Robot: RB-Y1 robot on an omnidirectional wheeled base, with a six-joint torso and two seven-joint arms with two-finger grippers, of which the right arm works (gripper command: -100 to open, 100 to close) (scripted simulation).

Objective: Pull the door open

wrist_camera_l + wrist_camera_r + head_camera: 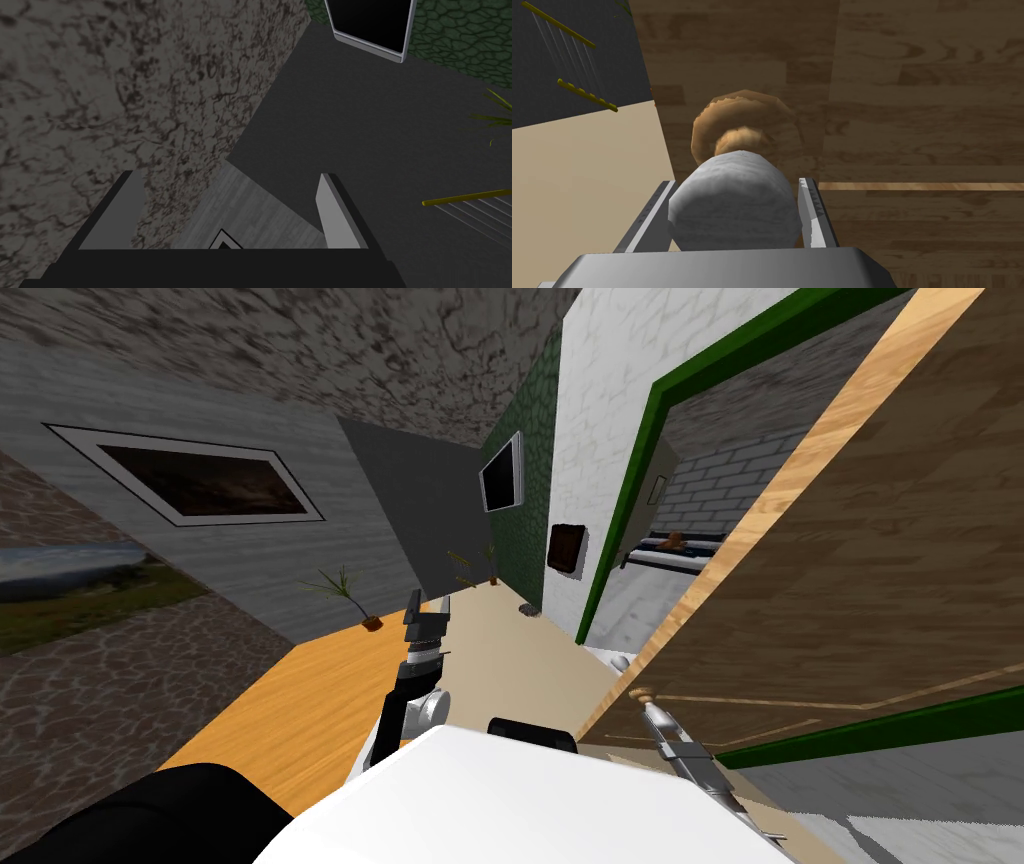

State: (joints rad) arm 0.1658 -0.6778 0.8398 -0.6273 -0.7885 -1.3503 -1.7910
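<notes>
Wooden door (880, 548) stands ajar over tan floor (500, 648) — right tool (735, 181) pinches its grey knob (734, 212), left tool (226, 174) spread.

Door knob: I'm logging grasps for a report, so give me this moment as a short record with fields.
door: brown wooden door, standing partly open from its green frame
handle: round grey door knob near the door's free edge
right claw: shut on the door knob, fingers pressing its sides
left claw: open, holding nothing, held up away from the door
</notes>
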